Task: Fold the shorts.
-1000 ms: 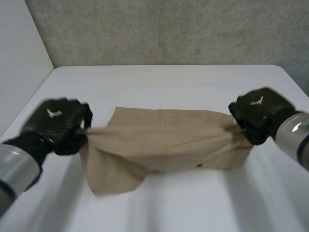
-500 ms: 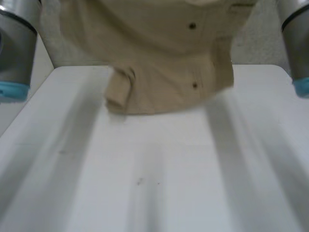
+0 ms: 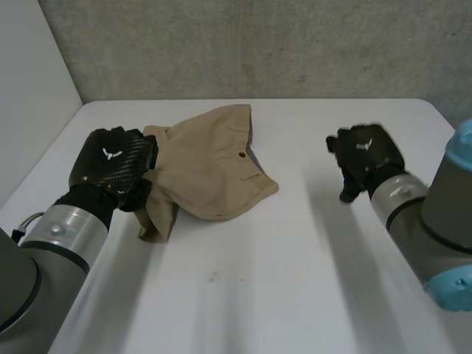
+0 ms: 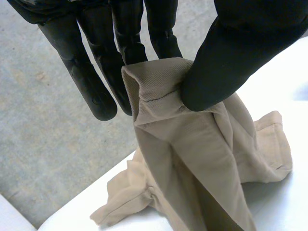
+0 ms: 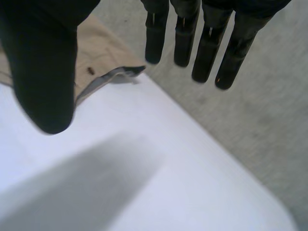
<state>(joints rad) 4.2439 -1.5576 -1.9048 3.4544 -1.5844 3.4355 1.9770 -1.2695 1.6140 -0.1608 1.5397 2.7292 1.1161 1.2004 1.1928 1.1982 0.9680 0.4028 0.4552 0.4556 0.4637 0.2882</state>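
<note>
This looks like a robotics lab or test room rather than a home. A plain white tabletop [image 3: 295,295] stands against a rough grey concrete wall [image 3: 258,44] on the far side, and a smooth white panel [image 3: 29,81] closes off the left. Two grey machine arms with light-blue caps, the left arm [image 3: 63,232] and the right arm [image 3: 442,221], reach in from the near side over the tabletop, where tan shorts [image 3: 210,166] lie.

Right hand [image 5: 41,72] with fingers [image 5: 209,48] straight, shorts [image 5: 102,52] beside thumb.
</note>
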